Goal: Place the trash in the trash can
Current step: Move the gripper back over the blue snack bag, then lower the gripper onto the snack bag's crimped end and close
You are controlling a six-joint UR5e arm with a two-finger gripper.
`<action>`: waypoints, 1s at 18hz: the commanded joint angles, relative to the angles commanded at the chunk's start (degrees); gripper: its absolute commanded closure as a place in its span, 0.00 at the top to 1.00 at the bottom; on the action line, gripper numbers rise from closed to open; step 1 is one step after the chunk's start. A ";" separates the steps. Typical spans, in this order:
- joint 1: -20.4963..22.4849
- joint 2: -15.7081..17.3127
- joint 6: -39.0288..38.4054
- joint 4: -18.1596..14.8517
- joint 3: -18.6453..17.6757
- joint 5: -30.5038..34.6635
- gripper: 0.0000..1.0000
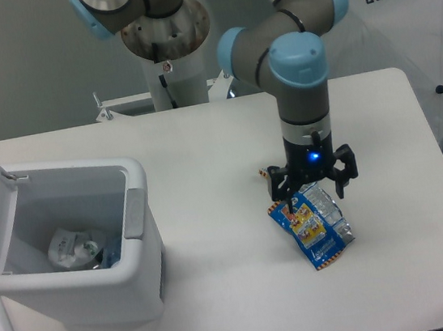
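wrapper [312,230] on table just below gripper [316,195], fingers spread, holding nothing

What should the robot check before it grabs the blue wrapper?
1. Gripper open: ok, fingers spread.
2. Gripper over the wrapper: ok, above its upper end.
3. Wrapper free on the table: ok, nothing lies on it.
4. Fingers low enough to pinch: cannot tell from this view.
5. Bin lid open: ok, the inside shows.
6. Room in the bin: ok, only the bottle at the bottom.
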 joint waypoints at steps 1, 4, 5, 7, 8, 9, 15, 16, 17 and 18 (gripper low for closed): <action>0.09 0.44 2.11 -0.09 -1.32 0.35 1.00; 0.35 2.72 2.14 -0.70 -6.15 5.35 1.00; 0.27 3.25 0.22 -0.62 -8.25 6.15 1.00; 0.35 3.60 -4.35 -0.53 -9.68 6.77 1.00; 0.27 3.60 -5.59 -0.44 -10.20 7.12 1.00; 0.18 3.60 -6.13 -0.35 -10.47 7.38 1.00; 0.09 3.78 -8.50 -0.26 -12.75 8.26 1.00; 0.09 3.87 -9.03 -0.18 -12.67 8.26 1.00; -0.08 3.96 -9.73 -0.18 -12.75 8.26 1.00; -0.09 3.96 -10.17 -0.18 -12.76 8.26 1.00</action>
